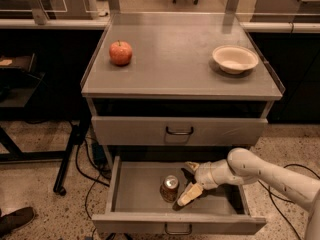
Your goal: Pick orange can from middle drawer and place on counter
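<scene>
The orange can (169, 188) stands upright inside the pulled-out middle drawer (140, 211), near its centre, silver lid up. My gripper (186, 183) is down in the drawer just right of the can, its fingers spread apart, one yellowish fingertip (189, 195) low and in front, the other behind. The can lies beside the fingers, not between them. The grey counter (175, 59) above holds no can.
A red apple (120, 52) sits on the counter's left and a white bowl (234, 58) on its right. The upper drawer (179, 130) is closed. Dark side tables flank the cabinet. Cables and a stand leg (70, 154) lie on the floor at the left.
</scene>
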